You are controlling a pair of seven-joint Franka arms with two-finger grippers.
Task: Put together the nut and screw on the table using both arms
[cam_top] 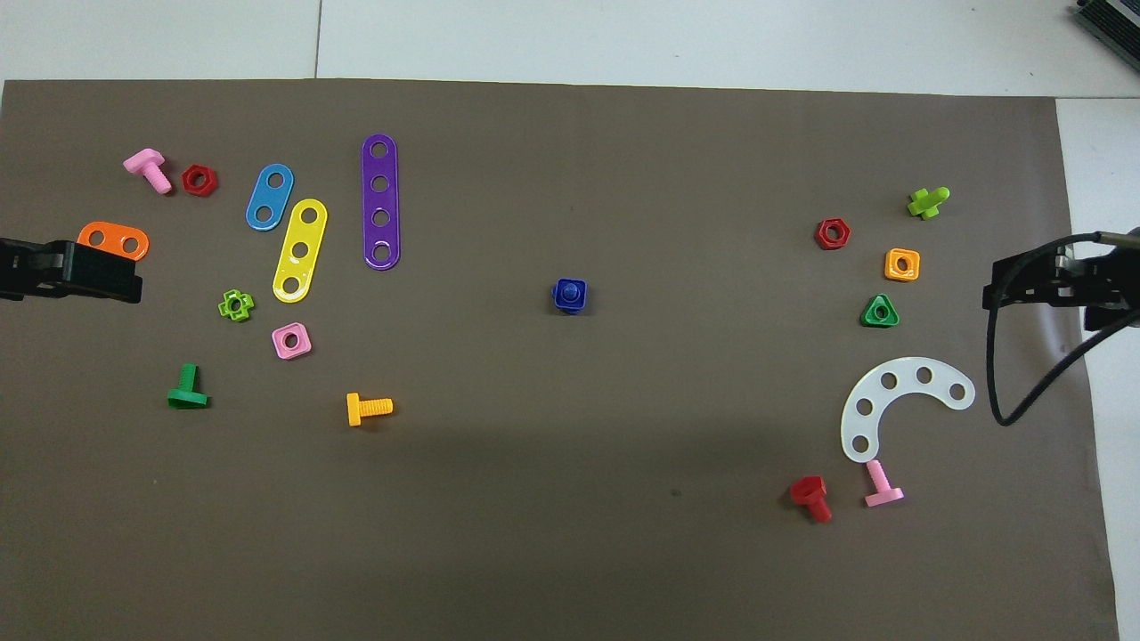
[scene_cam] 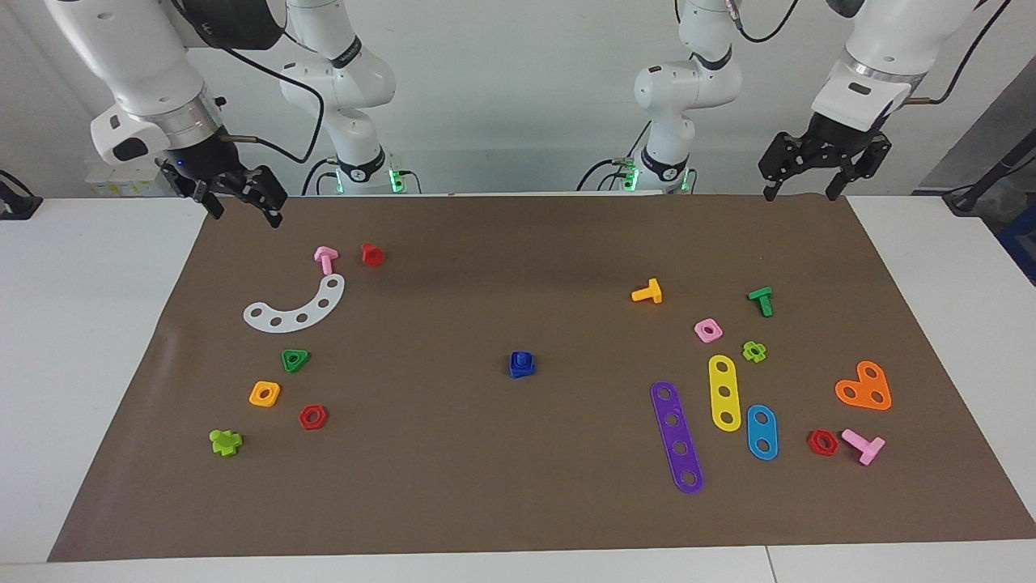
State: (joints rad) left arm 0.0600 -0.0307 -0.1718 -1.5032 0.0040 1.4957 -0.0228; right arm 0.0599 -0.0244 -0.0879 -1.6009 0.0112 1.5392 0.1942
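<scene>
The nut (scene_cam: pixel 522 365) sits on the screw (scene_cam: pixel 522 357) mid-counter (scene_cam: pixel 518 502), apparently assembled; the careful course is a clear retreat without brushing it. Left gripper (scene_cam: pixel 812 173) and right gripper (scene_cam: pixel 239 197) hover apart-fingered over the mat's left and right ends. No containers are present.

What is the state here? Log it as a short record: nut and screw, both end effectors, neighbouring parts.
nut and screw: nut sits on the screw's stem, joined, mid-table on the mat
left end effector: raised over the middle of the mat's left end, open, holding nothing
right end effector: raised over the middle of the mat's right end, holding nothing
nearest parts: purple strip, yellow screw
</scene>
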